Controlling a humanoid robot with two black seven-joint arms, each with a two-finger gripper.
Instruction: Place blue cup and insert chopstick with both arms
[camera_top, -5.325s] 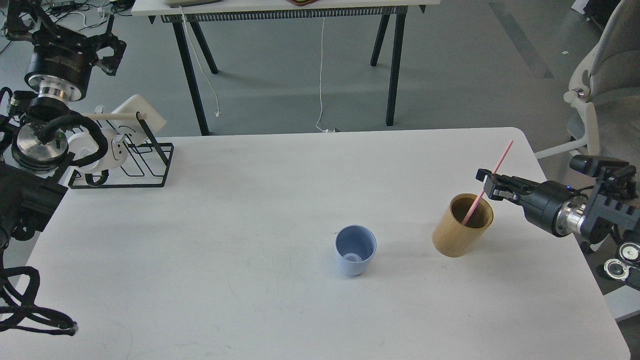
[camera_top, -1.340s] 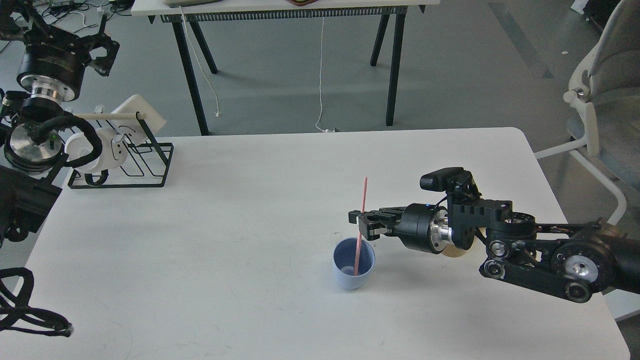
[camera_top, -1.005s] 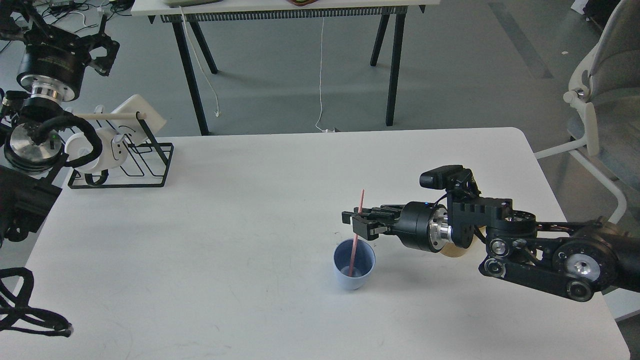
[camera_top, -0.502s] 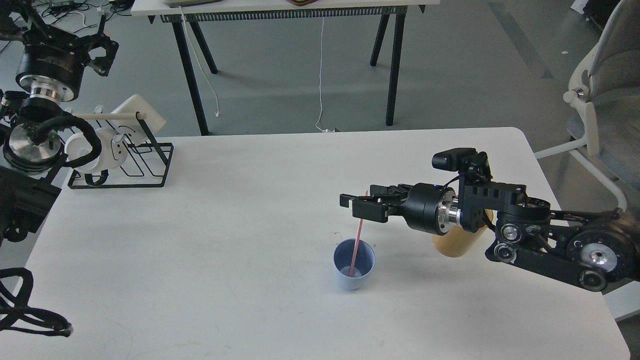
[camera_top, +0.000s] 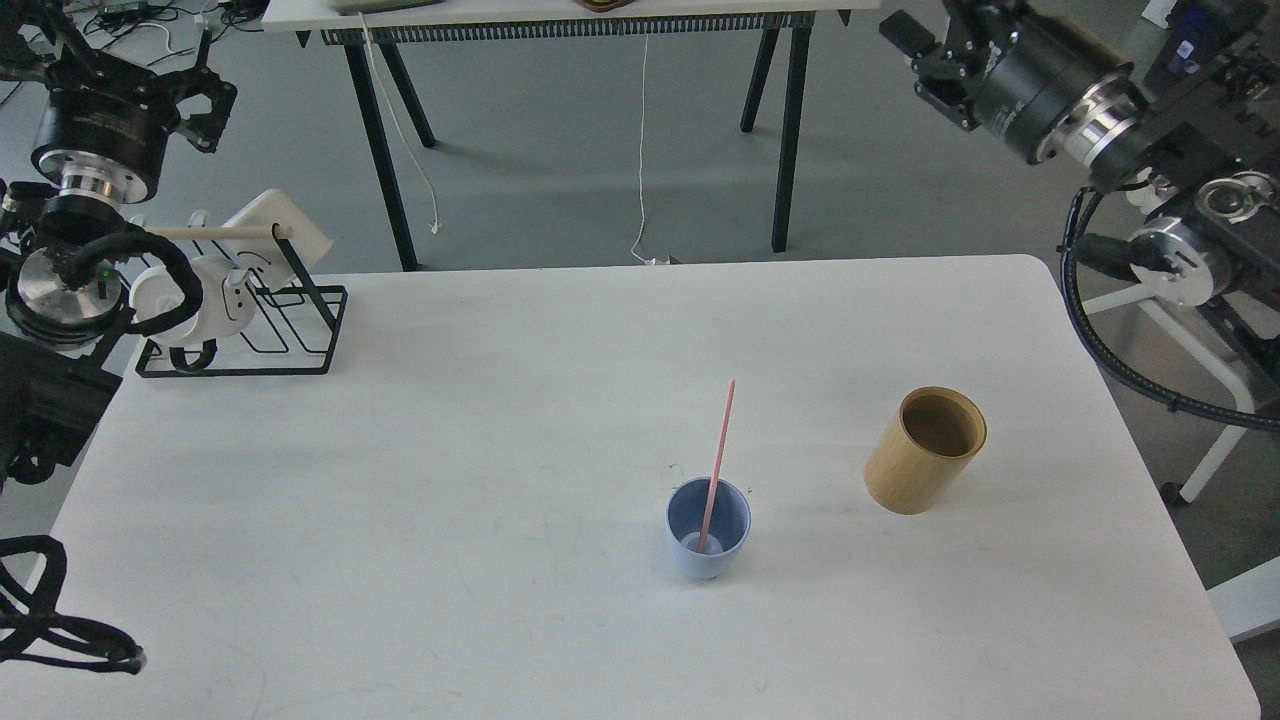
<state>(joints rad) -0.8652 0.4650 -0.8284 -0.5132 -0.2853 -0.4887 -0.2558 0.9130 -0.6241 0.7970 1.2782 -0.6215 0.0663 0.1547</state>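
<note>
The blue cup (camera_top: 708, 530) stands upright on the white table (camera_top: 450, 560), right of centre near the front. The pink chopstick (camera_top: 718, 450) stands in it, its lower end on the cup's bottom, leaning up and slightly right. Nothing holds it. My right gripper (camera_top: 922, 55) is raised high at the top right, far above and behind the cup, open and empty. My left gripper (camera_top: 120, 70) is up at the top left, far from the cup, its claw fingers spread and empty.
A tan bamboo cylinder (camera_top: 925, 450) stands empty to the right of the cup. A black wire rack (camera_top: 290, 330) with white mugs (camera_top: 190, 300) sits at the table's back left. A chair (camera_top: 1200, 330) stands off the right edge.
My right gripper brought the pink stick from the tan cylinder into the blue cup, let go of it, then rose away to the upper right. The left arm barely moved.
</note>
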